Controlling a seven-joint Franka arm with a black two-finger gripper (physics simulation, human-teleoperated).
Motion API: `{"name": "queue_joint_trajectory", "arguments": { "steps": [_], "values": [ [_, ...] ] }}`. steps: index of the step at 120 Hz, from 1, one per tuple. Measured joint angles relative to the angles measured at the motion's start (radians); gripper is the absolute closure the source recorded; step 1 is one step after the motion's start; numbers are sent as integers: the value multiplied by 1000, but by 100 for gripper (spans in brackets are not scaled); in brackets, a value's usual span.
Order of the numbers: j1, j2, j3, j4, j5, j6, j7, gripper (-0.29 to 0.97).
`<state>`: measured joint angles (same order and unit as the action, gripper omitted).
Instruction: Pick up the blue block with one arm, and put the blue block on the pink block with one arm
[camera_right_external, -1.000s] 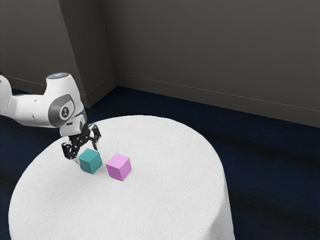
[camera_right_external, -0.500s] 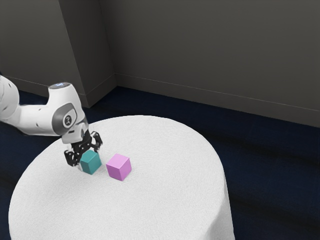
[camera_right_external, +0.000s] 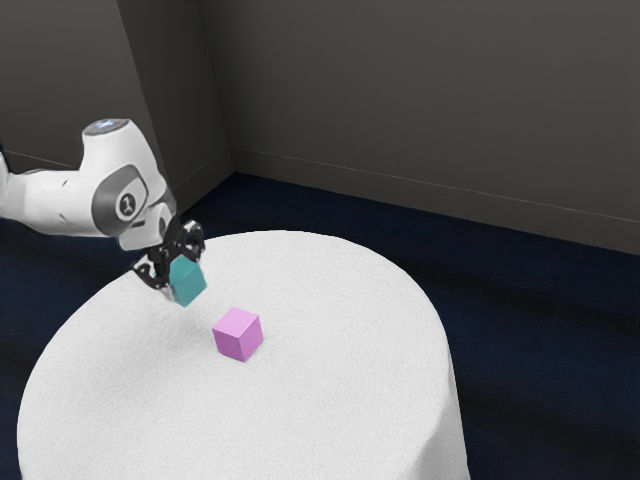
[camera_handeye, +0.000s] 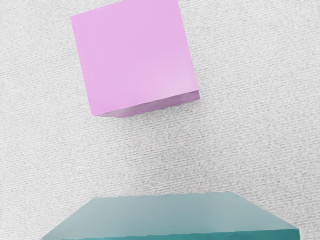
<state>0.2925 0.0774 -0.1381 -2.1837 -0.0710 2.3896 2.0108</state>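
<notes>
Round surface (camera_right_external: 340, 420), white textured cloth draped over its edge. Dark blue floor (camera_right_external: 545, 320) all around it. Plain grey walls (camera_right_external: 450, 90) behind, baseboard (camera_right_external: 430, 197) running along the bottom.

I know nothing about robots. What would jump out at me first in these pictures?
First, the black gripper at the exterior view's left, holding a blue block tilted in the air above the round white table. Next, the pink block, which sits alone on the table, lower than the held block and a little toward the exterior view's right of it.
</notes>
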Motion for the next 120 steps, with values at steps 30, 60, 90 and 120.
{"name": "queue_joint_trajectory", "arguments": {
  "steps": [30,60,90,120],
  "values": [
    [-29,14,-73,33,-5,-40,-58,30],
    [-40,45,-122,57,-49,-57,-131,28],
    [-35,49,-124,48,-57,-84,-219,29],
    [-20,68,-122,46,-47,-96,-283,29]
  ]
}}
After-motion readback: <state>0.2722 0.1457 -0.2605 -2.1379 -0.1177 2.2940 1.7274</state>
